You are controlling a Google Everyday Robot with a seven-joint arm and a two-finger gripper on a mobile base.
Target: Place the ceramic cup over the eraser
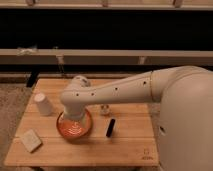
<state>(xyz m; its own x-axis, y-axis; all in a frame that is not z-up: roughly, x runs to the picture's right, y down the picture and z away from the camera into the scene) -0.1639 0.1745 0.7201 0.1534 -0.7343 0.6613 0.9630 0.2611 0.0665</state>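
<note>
The ceramic cup (43, 104), off-white and upside down, stands at the left of the wooden table (130, 145). The eraser (110, 127), a slim black bar, lies near the table's middle, right of an orange bowl (74, 128). My white arm reaches in from the right, and my gripper (74, 116) points down over the orange bowl, between the cup and the eraser. The arm hides most of the gripper. It touches neither the cup nor the eraser.
A tiny white shaker-like figure (104, 109) stands just behind the eraser. A pale beige block (30, 140) lies at the front left corner. A long bench or rail (100, 56) runs behind the table. My large white body fills the right side.
</note>
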